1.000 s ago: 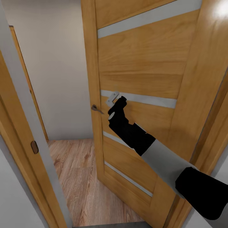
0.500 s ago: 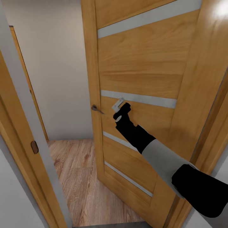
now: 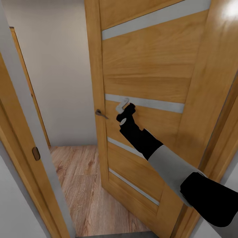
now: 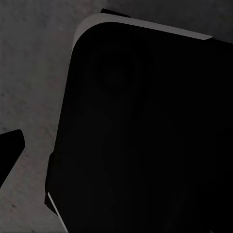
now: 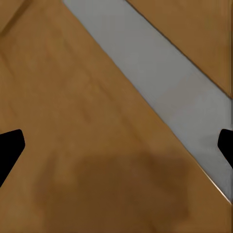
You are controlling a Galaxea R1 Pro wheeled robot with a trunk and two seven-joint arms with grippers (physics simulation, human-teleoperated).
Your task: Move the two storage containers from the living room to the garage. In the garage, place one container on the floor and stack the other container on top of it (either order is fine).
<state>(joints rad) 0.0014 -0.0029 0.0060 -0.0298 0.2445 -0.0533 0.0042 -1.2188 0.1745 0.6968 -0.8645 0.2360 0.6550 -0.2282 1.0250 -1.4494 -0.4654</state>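
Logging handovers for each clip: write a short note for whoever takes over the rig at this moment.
Right gripper: open, empty, fingertips in front of the orange-brown wooden panel door, beside its grey inlay strip and right of the dark metal lever handle.
Left gripper: one fingertip visible over dark grey concrete floor; state cannot be told.
The door stands ajar; a light wood-plank floor and a white wall lie beyond.
Done: robot is at the doorway.
Left: open the door wider, pass through, and fetch, carry and stack both containers.
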